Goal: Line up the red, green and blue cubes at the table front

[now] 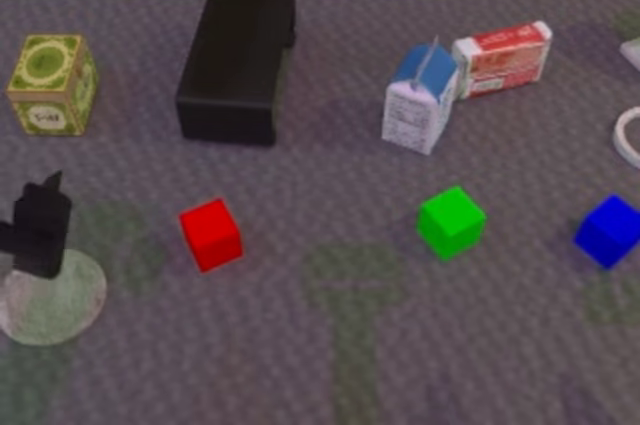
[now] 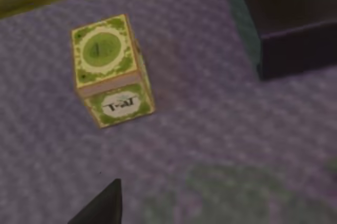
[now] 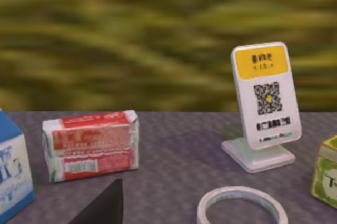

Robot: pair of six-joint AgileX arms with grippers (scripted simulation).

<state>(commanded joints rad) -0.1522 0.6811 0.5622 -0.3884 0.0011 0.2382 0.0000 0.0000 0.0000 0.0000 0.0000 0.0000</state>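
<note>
The red cube [image 1: 211,234], green cube [image 1: 451,221] and blue cube [image 1: 608,230] sit well apart on the tabletop [image 1: 300,345], none held. The left gripper [image 1: 38,223] hovers at the left edge; whether its jaws are spread I cannot tell. The blue cube lies near the right edge of the top view.

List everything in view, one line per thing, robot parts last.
red cube: 1, bright red, front row, left of centre.
green cube: 1, bright green, front row, right of centre.
blue cube: 1, deep blue, front row, far right.
patterned box: 2, yellow-green, one back left, one far right.
black box: 1, black, back, left of centre.
carton: 1, white with blue top, back, right of centre.
packet: 1, red and white, beside the carton.
tape ring: 1, white, right edge.
QR sign stand: 1, white and yellow, far right.
table: 1, grey-purple.
left claw: 1, black, front left.
</note>
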